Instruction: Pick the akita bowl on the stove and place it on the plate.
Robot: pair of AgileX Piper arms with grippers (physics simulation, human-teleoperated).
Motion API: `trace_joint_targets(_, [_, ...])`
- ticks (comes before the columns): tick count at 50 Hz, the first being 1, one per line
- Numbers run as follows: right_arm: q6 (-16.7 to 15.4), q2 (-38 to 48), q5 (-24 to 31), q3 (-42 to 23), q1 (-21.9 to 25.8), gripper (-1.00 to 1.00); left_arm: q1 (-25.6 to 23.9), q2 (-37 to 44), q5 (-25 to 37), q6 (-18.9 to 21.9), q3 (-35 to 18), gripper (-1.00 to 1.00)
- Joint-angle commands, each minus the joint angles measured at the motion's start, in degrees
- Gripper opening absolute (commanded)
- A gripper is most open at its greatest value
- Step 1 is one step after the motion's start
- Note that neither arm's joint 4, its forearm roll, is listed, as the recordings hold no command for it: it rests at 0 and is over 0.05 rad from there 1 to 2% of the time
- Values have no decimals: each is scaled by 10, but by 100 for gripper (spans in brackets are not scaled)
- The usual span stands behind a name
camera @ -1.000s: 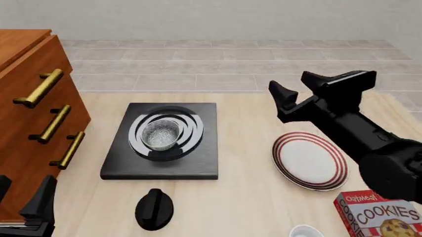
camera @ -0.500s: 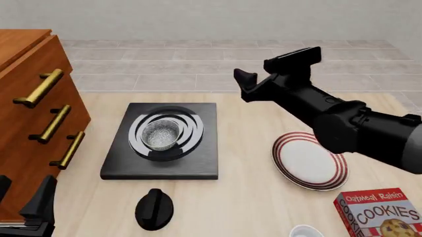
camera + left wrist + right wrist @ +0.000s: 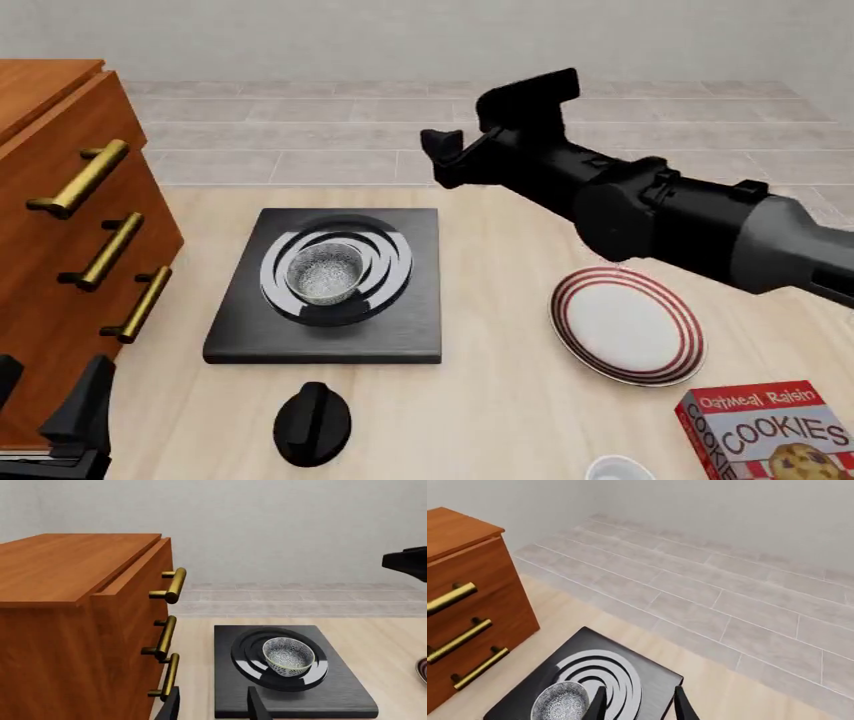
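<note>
The akita bowl [image 3: 327, 272] sits upright on the burner rings of the black stove [image 3: 400, 335]; it also shows in the left wrist view [image 3: 288, 656] and the right wrist view [image 3: 560, 702]. The red-ringed plate [image 3: 627, 325] lies empty to the right of the stove. My right gripper [image 3: 461, 140] hangs open in the air, above and beyond the stove's far right corner, and its fingers [image 3: 599, 702] frame the stove [image 3: 647, 680]. Open and low at the table's near left, my left gripper [image 3: 47, 400] points at the stove [image 3: 293, 700].
A wooden dresser [image 3: 67, 230] with brass handles stands along the left side. A black round knob [image 3: 311, 425] lies in front of the stove. A cookie box [image 3: 774, 435] and a white bowl [image 3: 621, 470] sit at the near right.
My right arm has swung left and farther away, from over the plate to above the stove's far right corner. The left arm and the bowl have not moved.
</note>
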Motion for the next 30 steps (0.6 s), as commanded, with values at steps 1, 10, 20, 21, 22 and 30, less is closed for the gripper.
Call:
trace_joint_targets(1, [1, 23, 54, -55, 18, 100, 0, 0, 0, 0, 0, 100])
trace_joint_targets(10, [0, 49, 116, -113, 33, 100, 0, 0, 0, 0, 0, 100])
trace_joint_targets(20, [9, 80, 171, -168, 44, 100, 0, 0, 0, 0, 0, 100])
trace_joint_targets(21, [13, 85, 175, -174, 43, 100, 0, 0, 0, 0, 0, 100])
trace_joint_targets(22, [13, 85, 175, -174, 43, 100, 0, 0, 0, 0, 0, 100])
trace_joint_targets(30, [51, 118, 226, -226, 42, 100, 0, 0, 0, 0, 0, 100])
